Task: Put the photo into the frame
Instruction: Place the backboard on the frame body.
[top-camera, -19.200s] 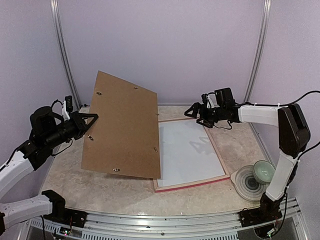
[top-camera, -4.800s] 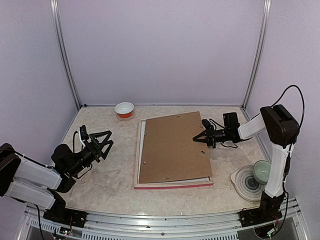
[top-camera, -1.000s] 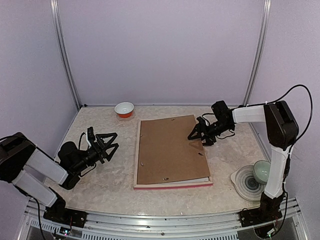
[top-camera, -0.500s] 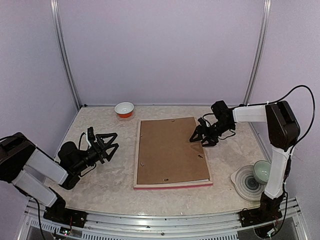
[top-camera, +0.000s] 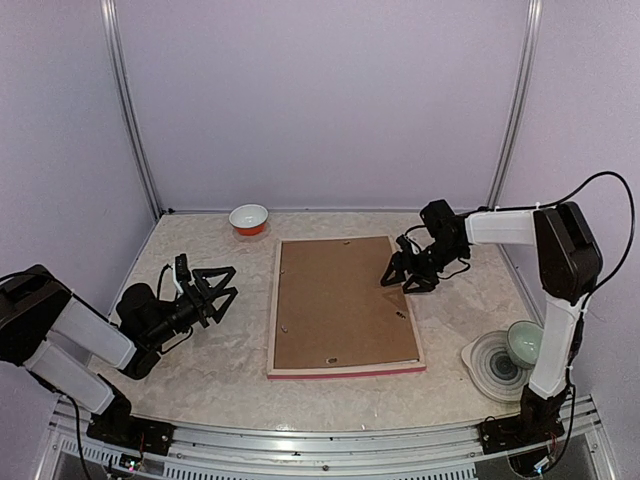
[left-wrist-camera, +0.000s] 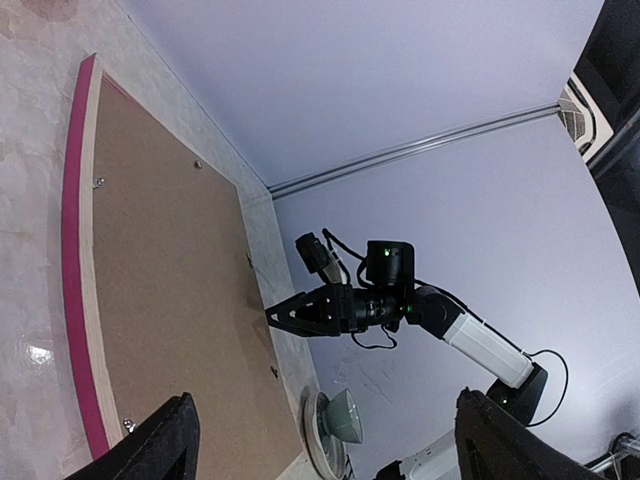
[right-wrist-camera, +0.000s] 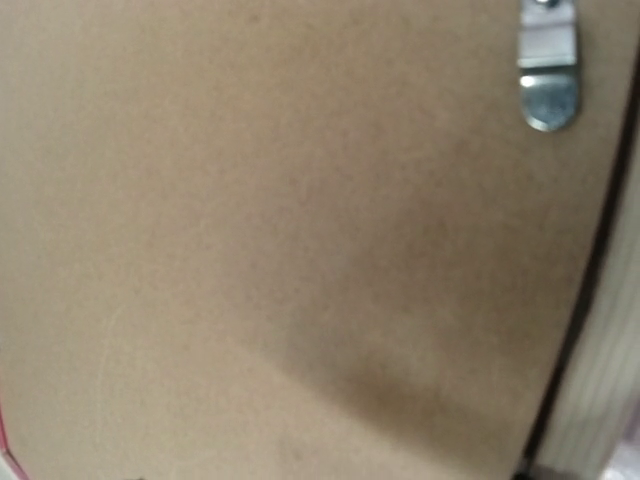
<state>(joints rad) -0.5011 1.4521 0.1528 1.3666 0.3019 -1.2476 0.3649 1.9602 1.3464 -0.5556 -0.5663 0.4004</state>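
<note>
Compared with a second ago, the plain brown rectangular backing board (top-camera: 340, 300) has dropped from its skewed, overhanging lie and now sits flat and square inside the thin rectangular pink frame (top-camera: 345, 372). The frame rests face down at the middle of the marbled beige table (top-camera: 200, 375), its bright pink edge showing along the near side. The photo is hidden: the board covers the whole opening.

The right gripper (top-camera: 397, 281) hangs low over the far right edge of the board with its jaws spread and nothing between them. Whether its fingertips touch the board I cannot tell. Its wrist camera is filled by brown board, with a small silver metal clip (right-wrist-camera: 547, 75) near the frame's rim.

The left gripper (top-camera: 232, 281) hovers well to the left of the frame, pointing towards it, jaws wide apart and holding nothing.

A small orange-and-white bowl (top-camera: 249, 218) stands at the far edge of the table. A pale green bowl (top-camera: 526, 343) sits on a grey ringed plate (top-camera: 485, 365) at the near right corner.
</note>
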